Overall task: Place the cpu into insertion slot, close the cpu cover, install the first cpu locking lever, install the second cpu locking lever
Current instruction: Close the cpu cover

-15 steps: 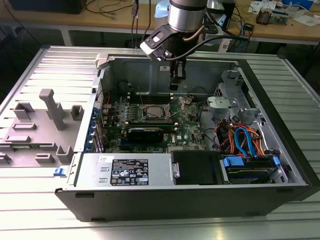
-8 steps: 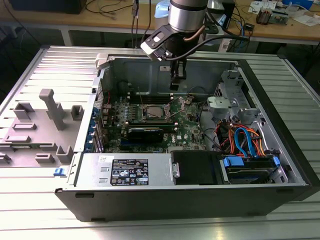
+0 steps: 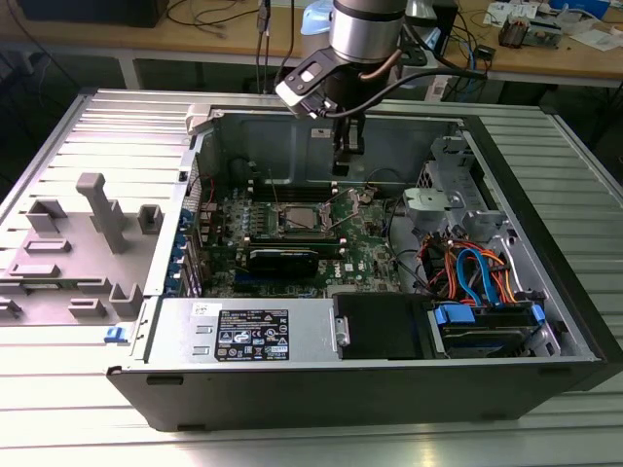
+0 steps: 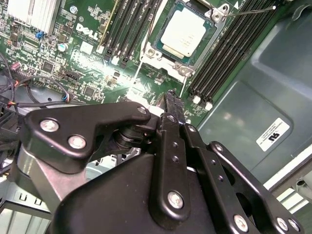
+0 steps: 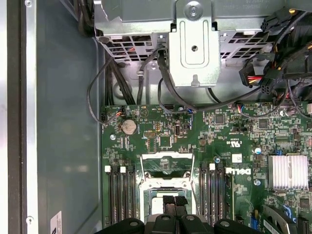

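So the cpu (image 4: 185,33) was already sitting flat in the insertion slot (image 4: 155,48), its silvery-grey square top facing up, with the dark silver-rimmed socket showing all round it between the memory slots on the green board. The cpu cover (image 5: 167,157), a thin silver frame with a big square window, looked swung up off the socket, with board visible through the window. One thin wire locking lever (image 4: 248,10) stuck out unlatched from a socket corner.
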`<state>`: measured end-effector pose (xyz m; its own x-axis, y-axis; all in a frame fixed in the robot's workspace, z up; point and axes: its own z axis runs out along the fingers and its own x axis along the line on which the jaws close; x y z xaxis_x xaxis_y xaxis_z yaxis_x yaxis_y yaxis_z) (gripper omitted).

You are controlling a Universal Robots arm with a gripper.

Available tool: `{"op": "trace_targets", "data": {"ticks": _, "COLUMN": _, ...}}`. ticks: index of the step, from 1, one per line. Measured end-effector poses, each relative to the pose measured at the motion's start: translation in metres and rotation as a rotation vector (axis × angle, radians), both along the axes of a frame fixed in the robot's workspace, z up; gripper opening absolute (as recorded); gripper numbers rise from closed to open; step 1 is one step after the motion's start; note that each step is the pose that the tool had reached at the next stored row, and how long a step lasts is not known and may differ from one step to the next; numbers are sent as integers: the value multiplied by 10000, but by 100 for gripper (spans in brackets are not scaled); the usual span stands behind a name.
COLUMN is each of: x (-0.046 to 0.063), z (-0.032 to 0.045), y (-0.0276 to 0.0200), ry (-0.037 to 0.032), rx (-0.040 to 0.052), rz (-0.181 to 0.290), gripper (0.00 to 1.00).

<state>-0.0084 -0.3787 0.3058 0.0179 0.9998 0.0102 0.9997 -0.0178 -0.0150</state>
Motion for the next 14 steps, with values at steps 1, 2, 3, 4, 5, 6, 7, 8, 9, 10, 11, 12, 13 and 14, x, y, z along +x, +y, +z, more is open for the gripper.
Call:
{"op": "trace_targets", "data": {"ticks": 1, "x": 3, "z": 0, "y": 0, "ry": 0, "rx": -1, "rz": 0, "gripper": 11}}
{"op": "trace_targets", "data": {"ticks": 2, "x": 6, "z": 0, "y": 0, "ry": 0, "rx": 0, "rz": 0, "gripper": 11}}
{"op": "trace_targets", "data": {"ticks": 3, "x": 6, "z": 0, "y": 0, "ry": 0, "rx": 0, "rz": -1, "gripper": 11}}
{"op": "trace_targets", "data": {"ticks": 4, "x": 6, "z": 0, "y": 0, "ry": 0, "rx": 0, "rz": -1, "gripper": 11}}
{"op": "trace_targets", "data": {"ticks": 5, "x": 6, "z": 0, "y": 0, "ry": 0, "rx": 0, "rz": -1, "gripper": 11}}
{"op": "trace_targets", "data": {"ticks": 6, "x": 7, "z": 0, "y": 1, "ry": 0, "rx": 0, "rz": 0, "gripper": 11}}
{"op": "trace_targets", "data": {"ticks": 7, "x": 7, "z": 3, "y": 1, "ry": 0, "rx": -2, "rz": 0, "gripper": 11}}
{"op": "trace_targets", "data": {"ticks": 8, "x": 7, "z": 6, "y": 1, "ry": 0, "rx": -4, "rz": 0, "gripper": 11}}
{"op": "trace_targets", "data": {"ticks": 9, "x": 7, "z": 9, "y": 1, "ry": 1, "rx": -5, "rz": 0, "gripper": 11}}
{"op": "trace_targets", "data": {"ticks": 10, "x": 7, "z": 17, "y": 1, "ry": 1, "rx": -7, "rz": 0, "gripper": 11}}
{"op": "trace_targets", "data": {"ticks": 11, "x": 7, "z": 28, "y": 1, "ry": 0, "rx": -8, "rz": 0, "gripper": 11}}
{"op": "trace_targets", "data": {"ticks": 12, "x": 7, "z": 29, "y": 1, "ry": -1, "rx": -7, "rz": 0, "gripper": 11}}
{"op": "trace_targets", "data": {"ticks": 13, "x": 9, "z": 30, "y": 1, "ry": 0, "rx": -9, "rz": -1, "gripper": 11}}
{"op": "trace_targets", "data": {"ticks": 14, "x": 18, "z": 31, "y": 1, "ry": 0, "rx": -10, "rz": -1, "gripper": 11}}
